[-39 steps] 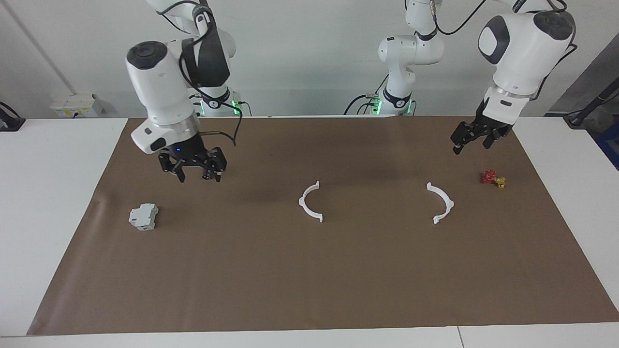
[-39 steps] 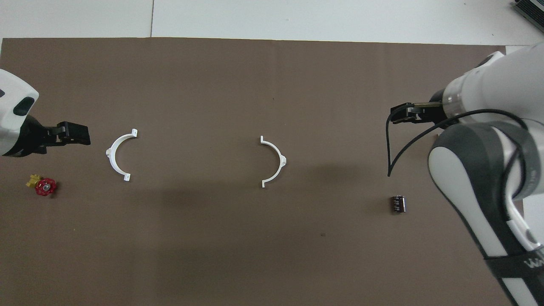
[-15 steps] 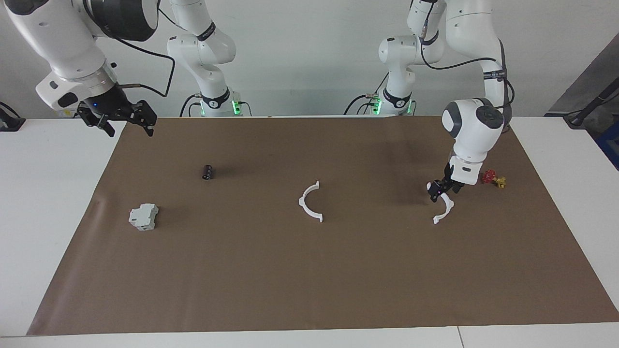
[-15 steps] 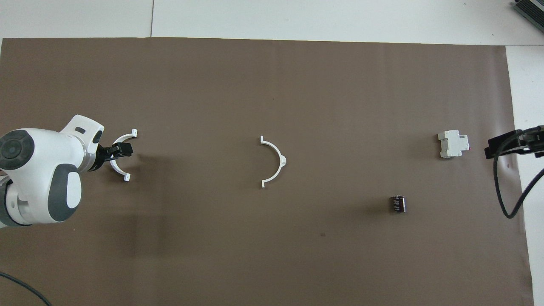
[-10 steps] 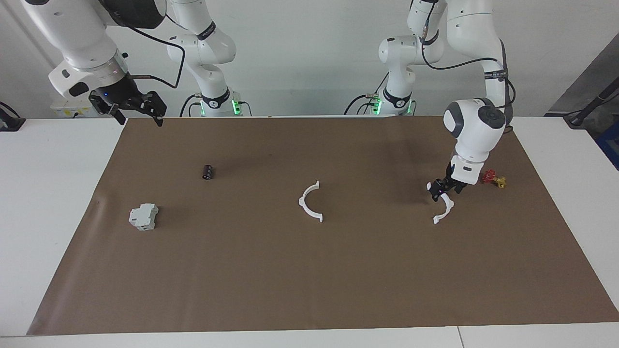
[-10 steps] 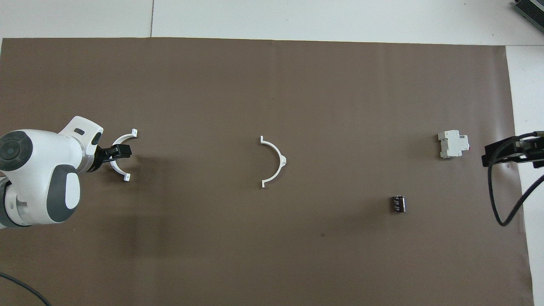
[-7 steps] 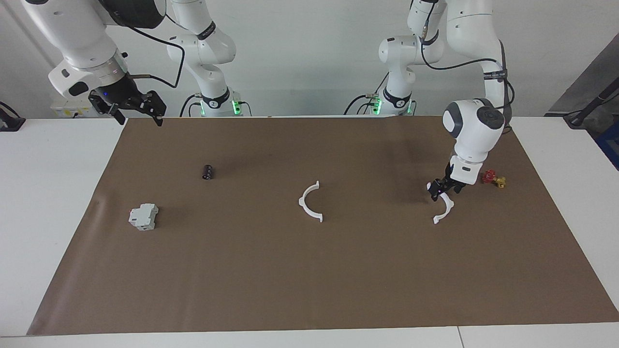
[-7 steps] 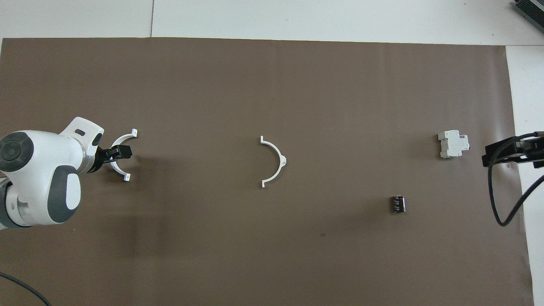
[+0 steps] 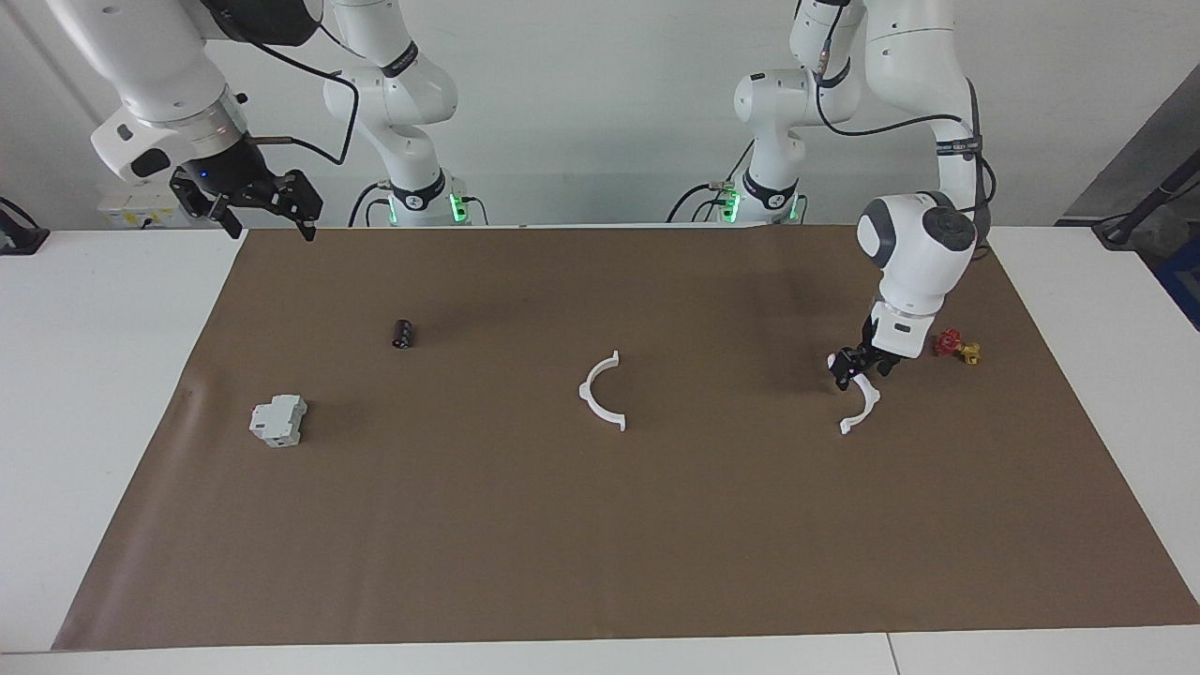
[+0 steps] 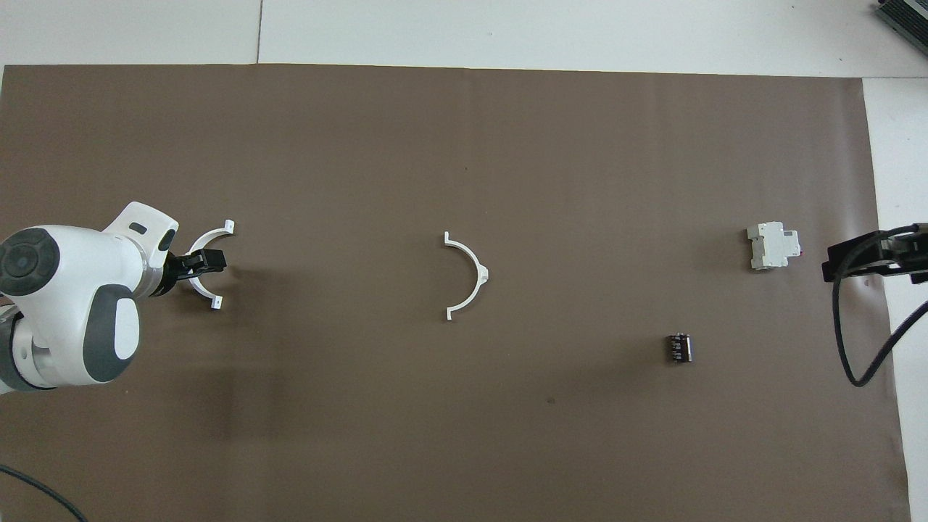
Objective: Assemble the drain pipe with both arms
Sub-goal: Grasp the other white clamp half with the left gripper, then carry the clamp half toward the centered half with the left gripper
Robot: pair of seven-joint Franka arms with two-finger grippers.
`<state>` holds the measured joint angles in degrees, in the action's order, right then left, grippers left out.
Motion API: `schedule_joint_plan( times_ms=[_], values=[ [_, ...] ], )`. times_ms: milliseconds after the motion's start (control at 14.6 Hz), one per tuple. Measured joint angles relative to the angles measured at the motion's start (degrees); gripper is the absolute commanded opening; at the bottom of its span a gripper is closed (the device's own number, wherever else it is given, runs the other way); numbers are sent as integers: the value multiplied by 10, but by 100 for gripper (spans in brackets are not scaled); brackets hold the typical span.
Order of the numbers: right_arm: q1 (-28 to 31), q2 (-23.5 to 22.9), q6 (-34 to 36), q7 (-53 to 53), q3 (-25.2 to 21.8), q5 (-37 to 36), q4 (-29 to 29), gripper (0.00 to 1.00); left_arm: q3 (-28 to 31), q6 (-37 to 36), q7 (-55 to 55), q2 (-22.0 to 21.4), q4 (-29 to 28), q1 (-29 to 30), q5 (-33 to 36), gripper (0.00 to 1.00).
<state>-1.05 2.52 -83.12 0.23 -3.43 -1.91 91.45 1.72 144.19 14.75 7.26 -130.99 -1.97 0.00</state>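
Straddling one half-ring (image 9: 861, 405), apparently not yet gripping, the left claw (image 9: 861, 367) worked while the right claw (image 9: 251, 201) waited spread, halves unjoined.

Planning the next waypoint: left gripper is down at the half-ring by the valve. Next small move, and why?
Probably close the left gripper on the half-ring: it sits low at the arc, which lies flat. The other half-ring lies mid-mat; the right gripper waits, raised.
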Motion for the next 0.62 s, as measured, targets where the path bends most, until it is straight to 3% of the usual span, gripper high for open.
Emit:
schedule_joint_plan(
  times_ms=[68, 137, 411, 616],
  values=[
    [0, 0, 0, 0, 0, 0, 0, 100, 0, 0, 0, 0, 0, 0, 0, 76],
    [0, 0, 0, 0, 0, 0, 0, 100, 0, 1, 0, 0, 0, 0, 0, 68],
    [0, 0, 0, 0, 0, 0, 0, 100, 0, 1, -5, 0, -1, 0, 0, 20],
    [0, 0, 0, 0, 0, 0, 0, 100, 1, 1, -21, 0, -1, 0, 0, 4]
  ],
)
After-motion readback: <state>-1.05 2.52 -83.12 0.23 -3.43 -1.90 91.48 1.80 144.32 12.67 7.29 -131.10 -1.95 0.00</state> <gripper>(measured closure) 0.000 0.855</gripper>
